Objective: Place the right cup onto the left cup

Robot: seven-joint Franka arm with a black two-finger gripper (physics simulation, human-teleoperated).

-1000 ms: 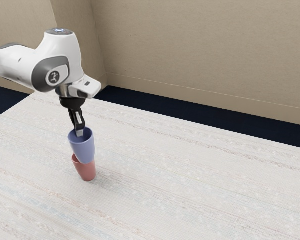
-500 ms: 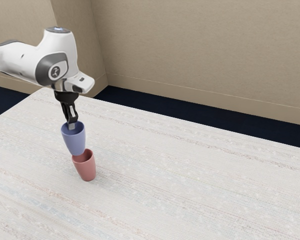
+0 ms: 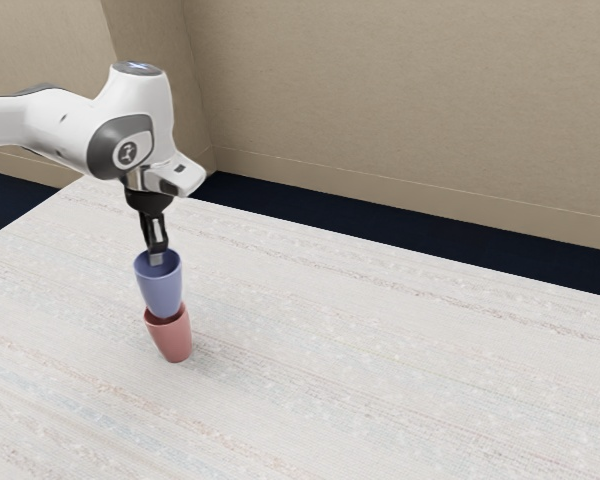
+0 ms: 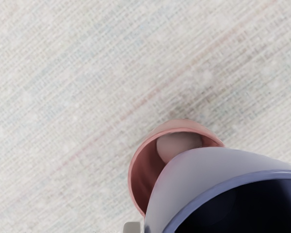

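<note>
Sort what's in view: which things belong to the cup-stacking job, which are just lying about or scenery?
Job:
- smooth blue tapered cup, held by the claw
- smooth red tapered cup, the one to stack onto
- black two-finger claw

Scenery:
- pale streaked table, support only
- plain beige wall
- dark blue floor

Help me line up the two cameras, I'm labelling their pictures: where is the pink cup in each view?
Exterior view: pink cup stands on the table, toward the exterior view's left, below the blue cup.
Wrist view: pink cup is partly hidden behind the blue cup, part of its inside showing.
Shared landmark: the blue cup, overlapping it in both.
</note>
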